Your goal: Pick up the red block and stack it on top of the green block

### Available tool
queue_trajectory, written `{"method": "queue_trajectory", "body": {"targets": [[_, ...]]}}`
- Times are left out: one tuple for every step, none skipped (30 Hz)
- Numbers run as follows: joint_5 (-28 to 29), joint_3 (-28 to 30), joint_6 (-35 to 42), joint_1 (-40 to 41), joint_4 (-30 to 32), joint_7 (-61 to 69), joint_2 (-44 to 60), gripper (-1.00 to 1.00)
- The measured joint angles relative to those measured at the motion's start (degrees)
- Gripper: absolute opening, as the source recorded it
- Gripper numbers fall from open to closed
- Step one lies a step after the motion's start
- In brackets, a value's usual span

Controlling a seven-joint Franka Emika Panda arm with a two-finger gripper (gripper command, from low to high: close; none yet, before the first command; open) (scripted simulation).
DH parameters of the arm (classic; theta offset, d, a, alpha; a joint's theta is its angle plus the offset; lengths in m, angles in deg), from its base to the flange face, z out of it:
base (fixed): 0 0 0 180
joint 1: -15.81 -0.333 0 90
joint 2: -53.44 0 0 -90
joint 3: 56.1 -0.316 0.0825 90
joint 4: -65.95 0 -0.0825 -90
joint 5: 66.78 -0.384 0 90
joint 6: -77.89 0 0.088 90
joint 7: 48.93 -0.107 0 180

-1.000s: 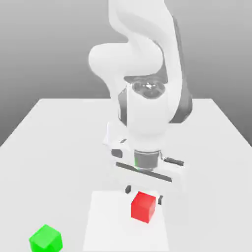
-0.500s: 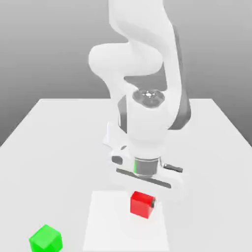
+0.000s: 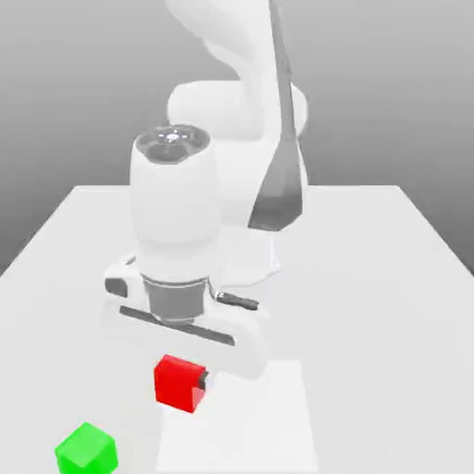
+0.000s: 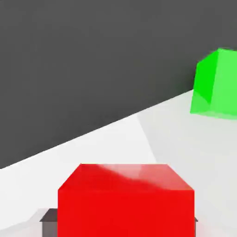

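White tabletop (image 3: 389, 268), grey backdrop. Gripper (image 3: 190, 381) clamping red block (image 3: 178, 381), hovering near green block (image 3: 86, 450). Risking off-centre drop, block tipping off if releasing early, I reckon.

Red block (image 3: 180, 382) held aloft, near green block (image 3: 86, 450) on table.

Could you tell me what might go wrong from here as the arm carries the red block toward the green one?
1. The hand is shut on the red block, with much of the block below the fingers; a knock could twist or drop it.
2. The green block sits close to the table edge in the exterior view; a low approach could push it off.
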Motion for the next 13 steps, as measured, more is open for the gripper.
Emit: {"method": "queue_trajectory", "body": {"targets": [[-0.37,0.42,0.78,1.04,-1.39,2.33,0.64,-1.00],[-0.76,0.81,1.55,2.11,-2.77,4.69,1.28,-1.00],[-1.18,1.18,2.32,3.21,-4.16,7.06,1.93,-1.00],[-1.60,1.56,3.12,4.32,-5.55,9.41,2.60,-1.00],[-2.07,1.84,3.77,5.46,-6.88,11.76,3.31,-1.00],[-2.48,1.85,3.09,6.10,-7.58,13.03,4.69,-1.00],[-2.86,1.74,1.79,6.49,-7.99,13.79,6.40,-1.00],[-3.22,1.57,0.17,6.78,-8.24,14.30,8.27,-1.00],[-3.53,1.32,-1.61,7.08,-8.41,14.64,10.25,-1.00],[-3.81,1.15,-3.03,7.26,-8.52,14.88,11.80,1.00],[-3.81,1.15,-3.03,7.26,-8.52,14.88,11.80,1.00],[-3.81,1.15,-3.03,7.26,-8.52,14.88,11.80,1.00],[-3.81,1.15,-3.03,7.26,-8.52,14.88,11.80,1.00]]}}
